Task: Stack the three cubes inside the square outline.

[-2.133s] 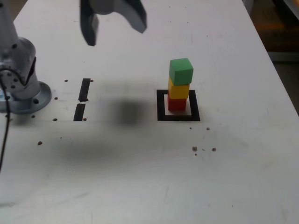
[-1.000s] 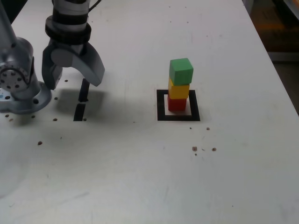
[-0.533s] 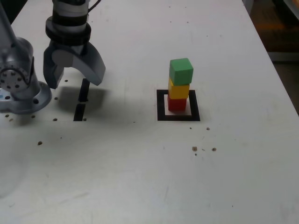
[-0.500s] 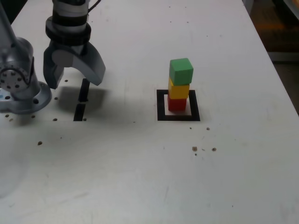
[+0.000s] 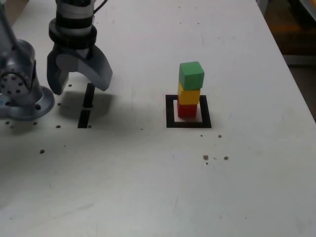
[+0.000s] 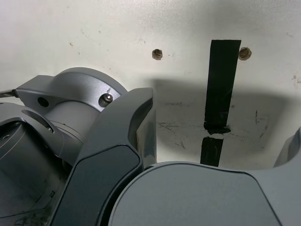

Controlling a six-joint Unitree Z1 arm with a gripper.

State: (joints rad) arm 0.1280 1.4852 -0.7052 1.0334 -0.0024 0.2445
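- counter (image 5: 148, 187): matt white, scuffed
- pincer (image 5: 79, 81): smooth grey plastic, slight sheen
- three cubes (image 5: 189, 96): matt, solid-coloured
- square outline (image 5: 170, 116): matt black tape

the arm (image 5: 74, 19) is cut off by the exterior view's top edge, so its upper links go unseen. the base (image 5: 19, 79), at nine o'clock of the table, runs off the exterior view's left edge. the gripper (image 5: 79, 84) hides part of the tape strip (image 5: 89, 96). in the wrist view the far finger (image 6: 289, 150) is mostly out of frame.
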